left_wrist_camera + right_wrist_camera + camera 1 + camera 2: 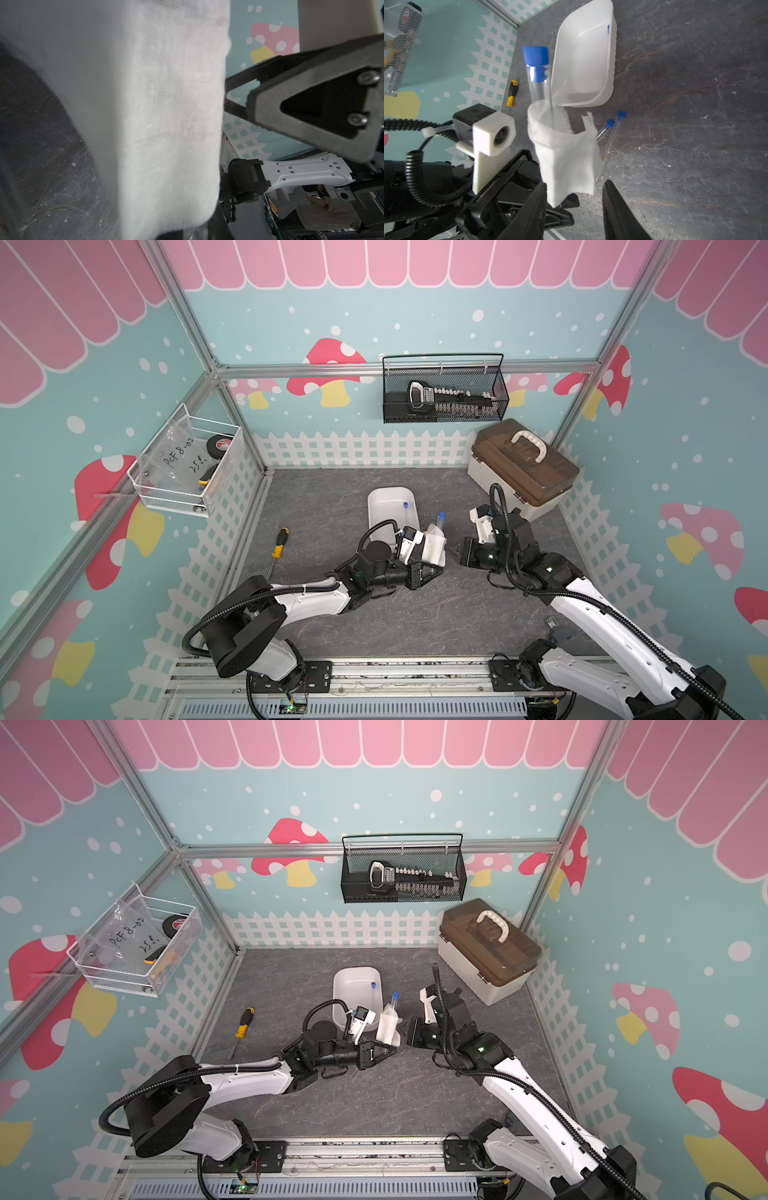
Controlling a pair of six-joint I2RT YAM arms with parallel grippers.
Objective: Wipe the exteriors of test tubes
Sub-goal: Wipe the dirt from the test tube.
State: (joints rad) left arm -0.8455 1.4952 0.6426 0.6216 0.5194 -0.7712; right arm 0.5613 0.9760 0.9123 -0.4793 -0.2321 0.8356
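L hand [434, 569] grips capped tube [439, 523] w/ cloth [432, 549] round it; R hand [451, 550] just beside, prob. parted.

Walls [415, 319]: teal, white dots, red and pink mushrooms; pink scalloped band along the top.
Fence print [361, 450]: white pickets round the wall base.
Frame [291, 371]: bare aluminium bars at the corners and across the back wall.
Floor [436, 614]: dark grey, stone-veined, matte.
Back wall: black mesh basket [494, 406] hung on the bar.
Side wall: white wire basket [226, 464].
Far corner: lidded box [503, 460], brown top, white handle.
Light: even, soft.
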